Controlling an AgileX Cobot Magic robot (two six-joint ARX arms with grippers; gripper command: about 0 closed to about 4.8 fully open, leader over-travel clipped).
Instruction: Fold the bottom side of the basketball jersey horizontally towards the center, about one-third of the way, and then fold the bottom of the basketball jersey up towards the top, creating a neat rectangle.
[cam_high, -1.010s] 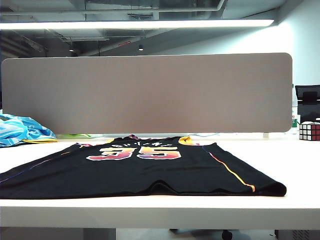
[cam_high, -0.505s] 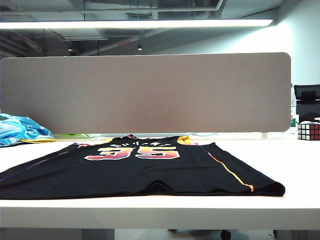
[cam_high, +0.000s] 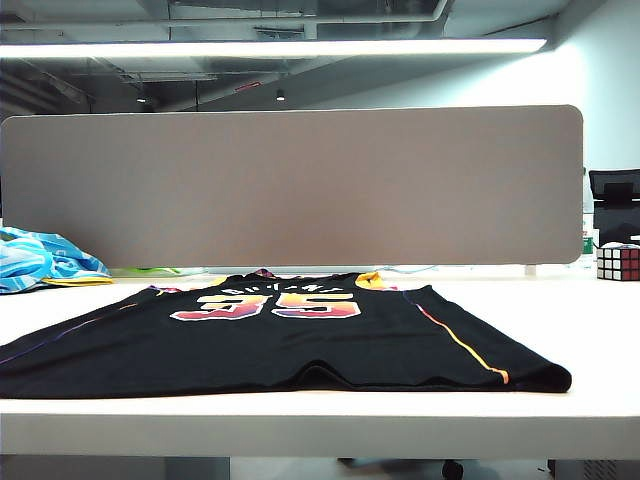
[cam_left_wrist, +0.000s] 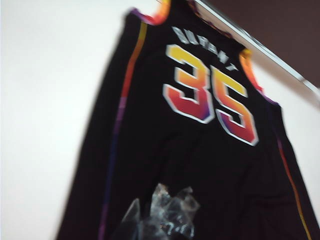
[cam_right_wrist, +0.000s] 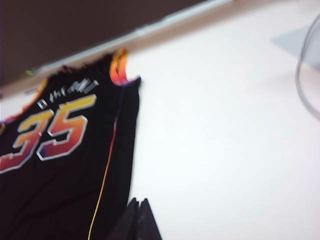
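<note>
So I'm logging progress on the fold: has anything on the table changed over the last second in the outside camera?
Nothing visibly changed. The basketball jersey lies spread flat on the table as before, unfolded, with the striped cloth and the cube where they were. No arm has entered the exterior view. The wrist views show the left gripper and the right gripper with fingers shut, above the jersey's near end, holding nothing.

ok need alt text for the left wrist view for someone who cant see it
A black basketball jersey lies flat on a white table, its number 35 in an orange-to-yellow gradient facing up. The left gripper, wrapped in clear plastic, is shut above the jersey's lower part.
</note>
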